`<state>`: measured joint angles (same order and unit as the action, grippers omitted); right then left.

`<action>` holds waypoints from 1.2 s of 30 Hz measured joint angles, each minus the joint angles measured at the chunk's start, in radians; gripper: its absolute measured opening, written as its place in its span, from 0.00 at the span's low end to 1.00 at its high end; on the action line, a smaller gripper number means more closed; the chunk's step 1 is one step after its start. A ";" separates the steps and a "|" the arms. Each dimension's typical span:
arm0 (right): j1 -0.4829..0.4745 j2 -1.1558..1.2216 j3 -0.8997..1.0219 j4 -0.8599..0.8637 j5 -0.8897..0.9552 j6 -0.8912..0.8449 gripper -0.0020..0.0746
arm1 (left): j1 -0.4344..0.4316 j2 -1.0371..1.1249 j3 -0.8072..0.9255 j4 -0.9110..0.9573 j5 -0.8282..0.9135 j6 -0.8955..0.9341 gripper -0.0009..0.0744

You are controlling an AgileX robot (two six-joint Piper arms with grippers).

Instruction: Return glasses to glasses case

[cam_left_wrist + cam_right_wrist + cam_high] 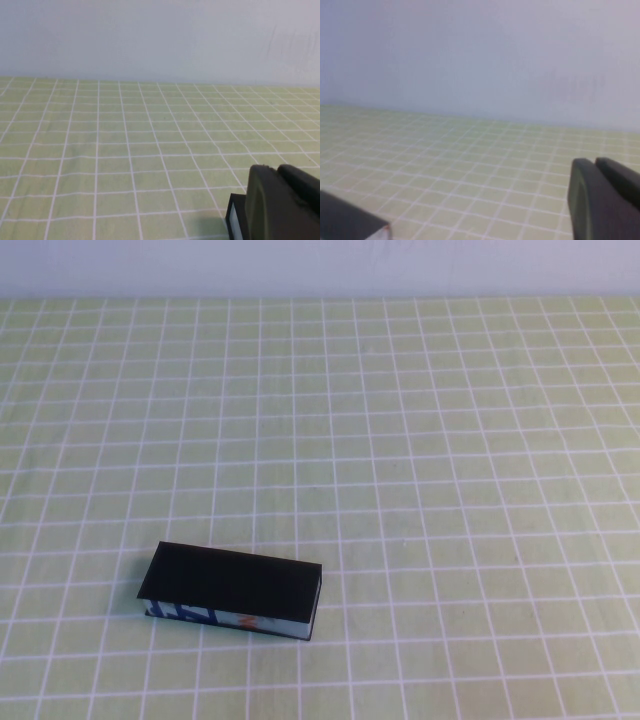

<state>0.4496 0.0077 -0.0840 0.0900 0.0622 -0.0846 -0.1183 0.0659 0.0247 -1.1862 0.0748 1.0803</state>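
High view: raised, on the robot's side, angled down over the checked surface toward the pale wall, glasses case at near left. Left wrist view: low, close above the surface, facing the wall; left claw in foreground. Right wrist view: likewise low, wall-facing; right claw in foreground. Shared: surface, wall.

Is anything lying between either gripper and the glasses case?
Nothing visible does. The black rectangular hinged glasses case lies closed and alone on the green checked tablecloth. The left gripper and right gripper show only at their wrist views' edges. No glasses are visible.
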 joint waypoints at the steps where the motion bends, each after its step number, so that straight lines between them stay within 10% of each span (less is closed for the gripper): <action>1: -0.050 0.000 0.020 -0.002 -0.028 0.000 0.00 | 0.000 0.000 0.000 0.000 0.000 0.000 0.01; 11: -0.440 -0.010 0.070 0.085 -0.043 0.000 0.00 | 0.000 0.000 0.000 0.000 0.000 0.000 0.01; 36: -0.455 -0.015 0.112 0.092 -0.055 0.000 0.00 | 0.000 0.000 0.000 0.000 0.000 0.000 0.01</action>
<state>-0.0051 -0.0072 0.0281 0.1817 0.0072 -0.0846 -0.1183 0.0659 0.0247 -1.1862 0.0748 1.0803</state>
